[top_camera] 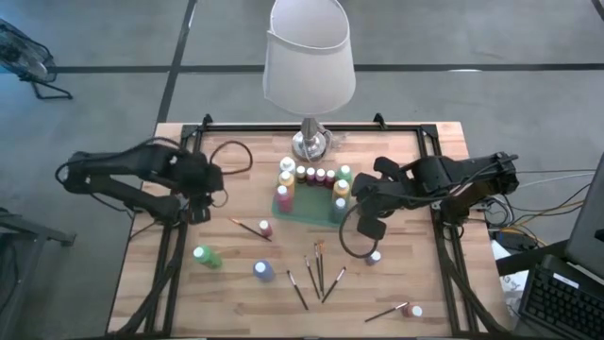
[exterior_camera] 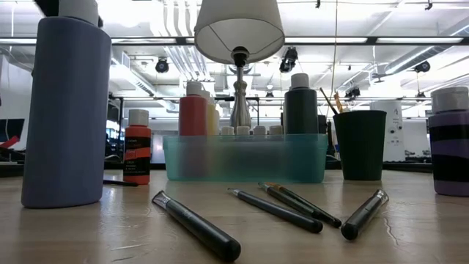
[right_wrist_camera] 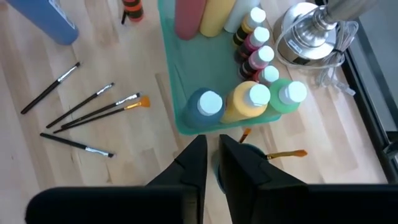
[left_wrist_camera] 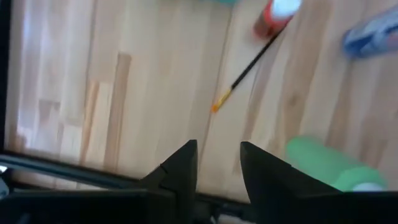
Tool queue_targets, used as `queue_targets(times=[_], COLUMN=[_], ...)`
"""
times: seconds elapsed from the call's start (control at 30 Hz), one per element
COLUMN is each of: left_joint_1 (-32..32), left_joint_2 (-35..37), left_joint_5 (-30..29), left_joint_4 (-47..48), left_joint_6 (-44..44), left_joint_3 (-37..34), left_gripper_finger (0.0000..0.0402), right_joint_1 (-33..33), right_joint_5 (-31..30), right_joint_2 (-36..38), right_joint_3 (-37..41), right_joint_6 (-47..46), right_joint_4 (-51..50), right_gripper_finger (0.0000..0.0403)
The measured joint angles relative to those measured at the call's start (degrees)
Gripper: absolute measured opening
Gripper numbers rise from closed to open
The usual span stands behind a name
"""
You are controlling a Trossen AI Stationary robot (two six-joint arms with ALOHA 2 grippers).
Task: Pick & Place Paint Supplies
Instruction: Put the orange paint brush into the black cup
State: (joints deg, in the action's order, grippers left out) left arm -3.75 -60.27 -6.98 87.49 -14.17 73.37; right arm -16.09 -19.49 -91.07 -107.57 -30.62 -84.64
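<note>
The tabletop (top_camera: 179, 302) is showing in the middle of the high view. The teal tray (top_camera: 294, 207) is sitting at its center, full of paint bottles (top_camera: 316, 176). The right claw (top_camera: 370, 229) is hanging just right of the tray, fingers nearly together and holding nothing. The left claw (top_camera: 200, 213) is moving at the left, narrowly open, near a green bottle (top_camera: 207, 256). Loose brushes (top_camera: 318, 269) are lying at the lower middle. The low and right wrist views are showing a dark cup (exterior_camera: 360, 144) with brushes.
</note>
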Motion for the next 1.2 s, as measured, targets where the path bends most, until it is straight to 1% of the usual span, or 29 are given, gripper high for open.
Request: queue_targets(times=[0.17, 0.33, 0.43, 0.57, 0.73, 0.77, 0.9, 1.03, 1.2], left_joint_1=[0.07, 1.19, 1.42, 1.46, 1.85, 2.07, 3.34, 5.55, 8.77], left_joint_2=[-1.44, -1.62, -1.68, -1.68, -1.72, -2.01, -4.43, -8.41, -13.57], left_joint_5=[-0.16, -0.36, -0.18, -0.07, 2.07, 2.45, 3.51, 6.73, 8.63], left_joint_4=[-1.93, -9.17, -13.55, -19.9, -26.83, -27.62, -29.95, -31.15, -31.05], left_joint_6=[2.8, 7.62, 11.66, 16.52, 17.55, 17.57, 18.26, 18.44, 16.87], left_joint_3=[-7.12, -15.11, -19.64, -24.89, -30.54, -31.39, -30.42, -30.76, -31.11], left_gripper_finger=[0.0157, 0.0194, 0.0209, 0.0214, 0.0209, 0.0208, 0.0207, 0.0206, 0.0206], right_joint_1=[0.12, 0.1, 0.1, 0.1, 0.1, 0.1, 0.13, 0.14, 0.1], right_joint_5=[0.0, 0.1, 0.27, 0.35, 0.41, 0.42, 0.39, 0.08, 0.07], right_joint_2=[0.0, 0.0, 0.0, 0.0, 0.0, 0.0, 0.0, 0.0, 0.0], right_joint_3=[0.0, 0.0, 0.0, 0.0, 0.0, 0.0, 0.0, 0.0, 0.0], right_joint_6=[-0.71, -2.28, -2.44, -2.57, -2.48, -2.46, -2.19, -2.01, -2.26], right_joint_4=[0.0, 0.02, 0.04, 0.04, 0.04, 0.06, 0.07, 0.07, 0.07], right_gripper_finger=[0.0053, 0.0067, 0.0075, 0.0084, 0.0093, 0.0095, 0.01, 0.0103, 0.0091])
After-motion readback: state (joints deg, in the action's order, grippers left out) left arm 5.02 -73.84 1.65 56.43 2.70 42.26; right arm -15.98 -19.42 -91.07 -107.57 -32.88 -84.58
